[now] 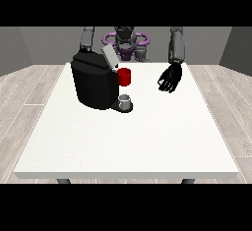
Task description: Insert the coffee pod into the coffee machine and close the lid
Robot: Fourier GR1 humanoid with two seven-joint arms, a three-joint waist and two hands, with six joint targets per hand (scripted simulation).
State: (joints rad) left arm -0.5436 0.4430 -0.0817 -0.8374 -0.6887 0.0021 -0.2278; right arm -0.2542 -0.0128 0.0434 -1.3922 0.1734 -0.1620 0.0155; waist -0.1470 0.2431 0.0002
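The black coffee machine stands on the white table, left of the middle. Its grey lid is tilted up and open. A red thing at the machine sits just under the lid on the machine's right side. Below it, a small grey thing rests on the machine's base; I cannot tell it for the pod. The hand at the view's right hangs over the table to the right of the machine, apart from it, with relaxed fingers that hold nothing. The other arm runs down behind the machine, which hides its hand.
The robot's torso is behind the table's far edge. Wooden floor surrounds the table on all sides.
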